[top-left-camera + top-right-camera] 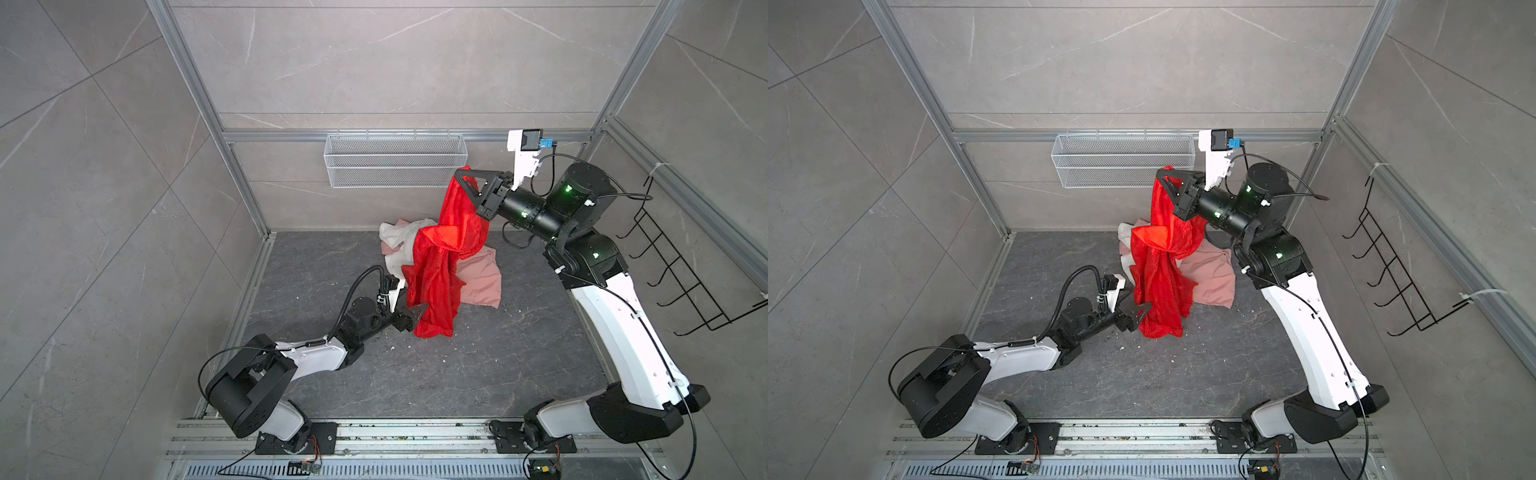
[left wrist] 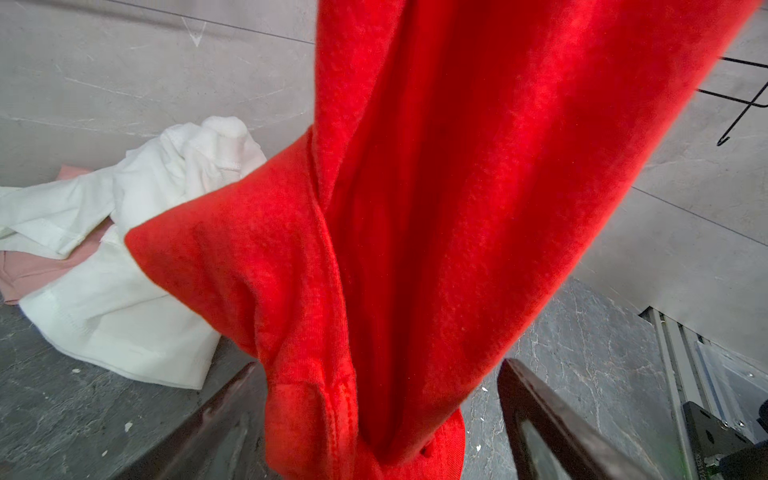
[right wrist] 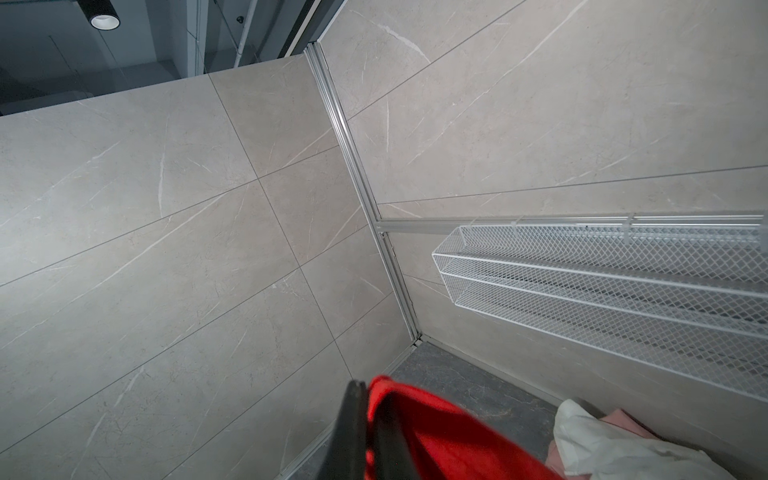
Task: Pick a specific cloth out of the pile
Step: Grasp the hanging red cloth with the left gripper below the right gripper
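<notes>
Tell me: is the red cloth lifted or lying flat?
Lifted: the right gripper, shut on its top, holds the red cloth hanging in folds. Whether its end touches the floor, cannot tell.

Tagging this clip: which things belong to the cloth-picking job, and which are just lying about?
In the job: red cloth, held up by the shut right gripper; open left gripper around its lower folds; the pile.
Just there: white mesh basket; black wire rack.

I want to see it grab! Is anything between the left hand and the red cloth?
Nothing visible is in the way. The red cloth hangs right between the fingers of the open left hand. The right hand holds its top up.
</notes>
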`<state>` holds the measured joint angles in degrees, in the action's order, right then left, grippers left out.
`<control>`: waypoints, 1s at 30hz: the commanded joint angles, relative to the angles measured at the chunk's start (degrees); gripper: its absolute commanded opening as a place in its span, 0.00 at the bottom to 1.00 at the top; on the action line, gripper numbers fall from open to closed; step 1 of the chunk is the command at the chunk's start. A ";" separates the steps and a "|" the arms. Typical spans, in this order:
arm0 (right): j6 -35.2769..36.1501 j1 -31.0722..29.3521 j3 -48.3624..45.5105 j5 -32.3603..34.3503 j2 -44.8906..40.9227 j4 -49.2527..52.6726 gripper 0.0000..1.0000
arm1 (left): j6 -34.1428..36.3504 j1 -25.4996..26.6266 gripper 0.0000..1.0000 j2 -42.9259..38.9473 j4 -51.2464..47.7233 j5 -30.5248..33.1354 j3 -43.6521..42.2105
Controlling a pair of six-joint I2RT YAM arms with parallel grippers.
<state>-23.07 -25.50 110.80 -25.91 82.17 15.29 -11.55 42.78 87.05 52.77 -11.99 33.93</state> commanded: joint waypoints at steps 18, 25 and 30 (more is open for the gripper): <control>1.94 -0.52 2.49 1.04 -0.70 -0.70 0.00 | -1.09 0.17 0.37 9.23 6.83 -4.45 7.77; 2.54 -0.56 2.39 1.37 -1.22 0.46 0.00 | -1.87 0.17 0.03 8.17 4.62 -4.97 8.17; 3.50 -0.52 2.46 2.06 -1.86 1.66 0.00 | -2.42 0.18 0.00 4.90 1.95 -4.09 7.56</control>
<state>-21.12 -25.61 111.66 -24.67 82.08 17.43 -13.45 42.78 96.05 53.93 -15.59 40.27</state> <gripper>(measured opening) 0.064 0.058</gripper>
